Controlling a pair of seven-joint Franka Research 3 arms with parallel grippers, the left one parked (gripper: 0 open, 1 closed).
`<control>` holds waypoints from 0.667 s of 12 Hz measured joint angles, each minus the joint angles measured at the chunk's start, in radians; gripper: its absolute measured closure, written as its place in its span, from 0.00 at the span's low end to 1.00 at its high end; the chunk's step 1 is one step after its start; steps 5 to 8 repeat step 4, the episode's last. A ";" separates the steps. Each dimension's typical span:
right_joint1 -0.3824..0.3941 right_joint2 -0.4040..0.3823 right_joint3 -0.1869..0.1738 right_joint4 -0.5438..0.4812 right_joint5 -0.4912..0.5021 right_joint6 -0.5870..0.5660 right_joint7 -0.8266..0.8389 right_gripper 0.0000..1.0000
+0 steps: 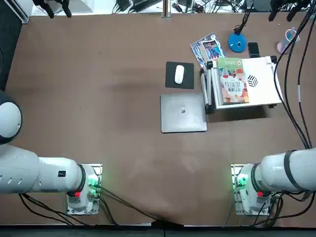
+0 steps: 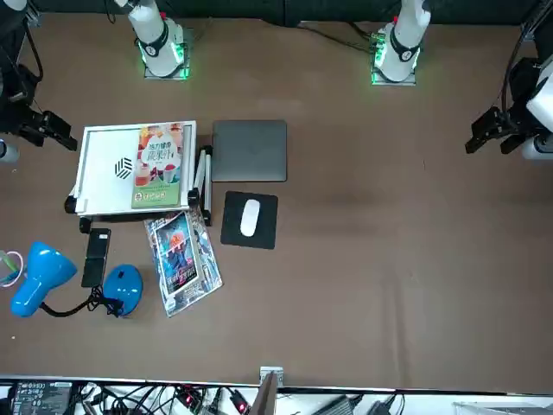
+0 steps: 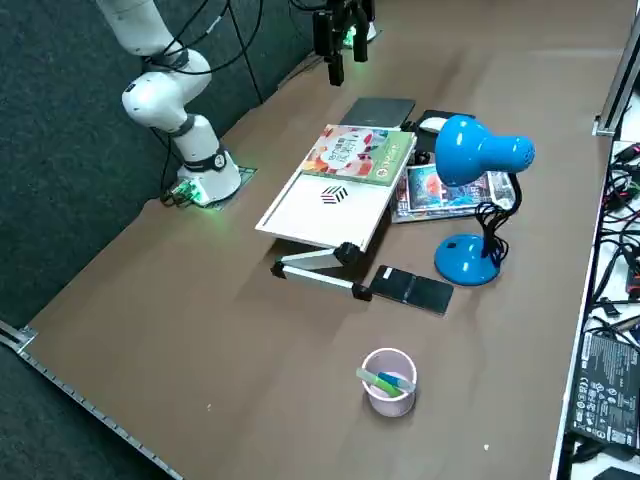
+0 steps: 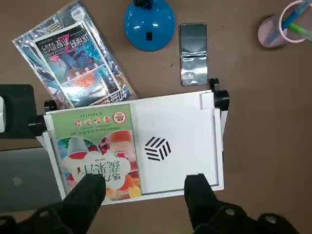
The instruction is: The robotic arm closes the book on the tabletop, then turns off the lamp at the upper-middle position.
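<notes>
The book (image 1: 233, 81) lies on the stand (image 1: 261, 81), right of the laptop (image 1: 183, 112); the lamp (image 1: 237, 43) stands behind the stand.

Book (image 4: 100, 153): green cover, pink-red drawing. Lamp (image 3: 465, 258): bright blue. Board (image 4: 175, 141): white, black diagonal stripes. Tabletop (image 2: 346, 285): plain brown. Cup (image 3: 390, 403): pale, seemingly pinkish. Mouse (image 1: 179, 74): white.

Big flat brown table top (image 1: 123, 158), shiny blue and white comic (image 1: 208, 49) lying beside a white board on a stand (image 1: 264, 81), grey laptop (image 1: 183, 113), black mat (image 1: 179, 75), round blue lamp foot (image 1: 237, 43), black phone (image 4: 193, 54), pink cup (image 3: 389, 381)
</notes>
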 joint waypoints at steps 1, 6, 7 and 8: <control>0.000 0.000 0.000 0.000 0.000 0.000 0.000 0.00; 0.000 0.000 0.000 0.000 0.000 0.001 0.000 0.00; 0.000 0.000 0.000 0.000 0.000 0.001 0.000 0.00; 0.000 0.000 0.000 0.000 0.000 0.001 0.000 0.00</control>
